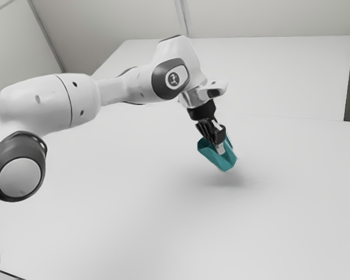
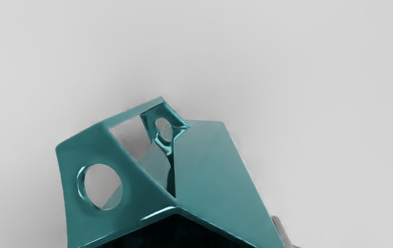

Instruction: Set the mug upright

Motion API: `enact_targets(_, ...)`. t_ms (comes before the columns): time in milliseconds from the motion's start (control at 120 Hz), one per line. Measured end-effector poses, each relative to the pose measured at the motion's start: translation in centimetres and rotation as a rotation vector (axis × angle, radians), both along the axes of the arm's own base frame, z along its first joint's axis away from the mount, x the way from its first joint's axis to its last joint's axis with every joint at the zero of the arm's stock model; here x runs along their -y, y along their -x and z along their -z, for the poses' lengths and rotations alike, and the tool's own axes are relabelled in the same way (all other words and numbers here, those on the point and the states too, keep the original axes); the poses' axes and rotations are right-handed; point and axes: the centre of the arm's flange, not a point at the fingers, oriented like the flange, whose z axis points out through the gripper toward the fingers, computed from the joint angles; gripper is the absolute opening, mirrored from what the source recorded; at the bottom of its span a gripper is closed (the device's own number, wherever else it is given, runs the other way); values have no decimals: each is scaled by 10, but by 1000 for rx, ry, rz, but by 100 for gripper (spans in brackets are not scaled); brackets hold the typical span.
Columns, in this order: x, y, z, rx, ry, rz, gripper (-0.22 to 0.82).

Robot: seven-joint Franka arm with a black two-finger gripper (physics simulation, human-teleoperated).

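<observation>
At the arm's (image 1: 79, 98) end, the gripper (image 1: 221, 150) is at the tilted teal mug (image 1: 223, 164); I cannot tell how open it is, but it has hold of the mug and keeps it clear of the table. The mark on the wrist badge (image 1: 174, 78) is too small to read. Around spreads the white table (image 1: 163, 204), its far edge beyond the mug.

A white-and-gray robot arm (image 1: 49, 102) reaches in from the exterior view's left, its slim forearm (image 1: 114, 90) nearly level, its wrist (image 1: 175, 73) bent downward and its black tool (image 1: 223, 147) slanting down toward the exterior view's right.
</observation>
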Motion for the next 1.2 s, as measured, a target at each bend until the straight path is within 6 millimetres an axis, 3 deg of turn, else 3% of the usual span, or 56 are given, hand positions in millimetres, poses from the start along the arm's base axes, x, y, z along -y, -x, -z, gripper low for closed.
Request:
enact_targets(117,-31,4,-8,-33,-141,-56,-18)
enact_targets(300,-55,18,-6,-58,-293,-130,-18)
enact_targets(667,-118,28,17,-59,-439,-307,-18)
enact_targets(1200,-123,14,56,4,-421,-409,-18)
